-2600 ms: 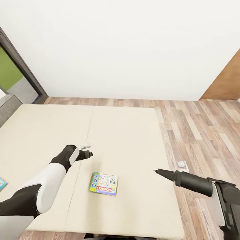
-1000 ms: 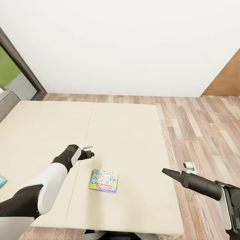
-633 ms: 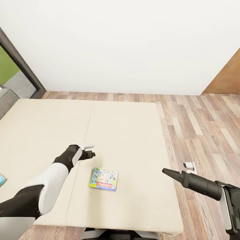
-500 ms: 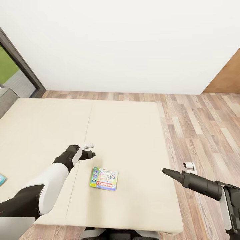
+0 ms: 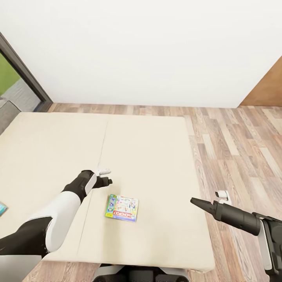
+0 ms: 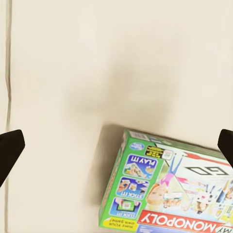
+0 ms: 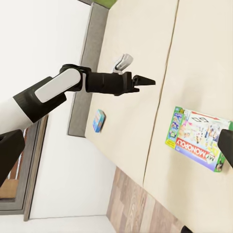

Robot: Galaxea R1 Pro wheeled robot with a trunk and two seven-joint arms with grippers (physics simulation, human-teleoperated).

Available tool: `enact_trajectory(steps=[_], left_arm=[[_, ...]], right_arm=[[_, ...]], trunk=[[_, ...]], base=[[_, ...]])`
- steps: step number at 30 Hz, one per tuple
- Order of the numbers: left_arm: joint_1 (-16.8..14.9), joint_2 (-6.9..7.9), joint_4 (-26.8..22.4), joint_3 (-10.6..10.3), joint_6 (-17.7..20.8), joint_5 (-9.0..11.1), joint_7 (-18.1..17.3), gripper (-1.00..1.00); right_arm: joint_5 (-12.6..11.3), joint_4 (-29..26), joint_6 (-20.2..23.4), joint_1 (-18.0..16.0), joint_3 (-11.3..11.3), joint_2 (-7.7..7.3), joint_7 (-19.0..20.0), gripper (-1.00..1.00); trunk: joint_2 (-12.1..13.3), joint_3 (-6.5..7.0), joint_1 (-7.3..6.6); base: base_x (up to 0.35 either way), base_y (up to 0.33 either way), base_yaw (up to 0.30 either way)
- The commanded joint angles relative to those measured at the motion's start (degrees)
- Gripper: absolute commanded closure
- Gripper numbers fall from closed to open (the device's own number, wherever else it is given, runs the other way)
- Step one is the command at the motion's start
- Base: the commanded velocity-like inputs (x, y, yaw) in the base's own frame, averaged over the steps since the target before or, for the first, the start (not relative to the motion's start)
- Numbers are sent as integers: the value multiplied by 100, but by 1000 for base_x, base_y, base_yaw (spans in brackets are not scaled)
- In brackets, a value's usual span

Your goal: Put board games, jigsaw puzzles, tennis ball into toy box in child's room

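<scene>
A green-edged pastel board game (image 5: pixel 122 207), lettered Monopoly, lies flat on the beige bed (image 5: pixel 149 156) near its front edge. My left gripper (image 5: pixel 105 176) hovers open just beyond and left of it, above the mattress. The left wrist view has the same board game (image 6: pixel 170 194) low between the widely spread fingertips (image 6: pixel 9 150). At the bed's right edge, over the floor, my right gripper (image 5: pixel 207 197) is open and holds nothing. Its wrist view looks back at the left gripper (image 7: pixel 138 70), the board game (image 7: pixel 199 138) and a small blue board game (image 7: pixel 98 120) near the bed's grey frame.
A sliver of the blue box (image 5: pixel 2 208) peeks in at the picture's left edge. Wood-plank floor (image 5: pixel 235 149) runs right of and behind the bed up to a white wall. A dark-framed window (image 5: pixel 19 74) stands at the left, a brown door (image 5: pixel 270 86) at the right.
The whole view has drifted, so the bed sits slightly farther away and my base shows below. The right arm swung right early on. The left arm and the board game kept their places.
</scene>
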Motion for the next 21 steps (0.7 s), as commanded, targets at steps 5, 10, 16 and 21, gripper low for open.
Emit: enact_trajectory(steps=[5,10,16,21], left_arm=[[0,-1,-9,30,31,-2,-77,-100],[10,13,-9,23,29,-4,-330,-100],[22,41,-9,13,-9,-18,-681,-100],[30,58,-9,11,-77,-23,-741,-100]], right_arm=[[-12,-1,59,-3,-2,0,10,-100],[-12,-1,59,-3,-2,0,12,-100],[-12,-1,59,-3,-2,0,13,-100],[-12,-1,59,-3,3,3,13,-100]], trunk=[[-8,-54,2],[-8,-101,2],[-8,-158,2],[-8,-205,2]], base=[[0,0,0],[0,0,0],[0,0,0],[0,0,0]])
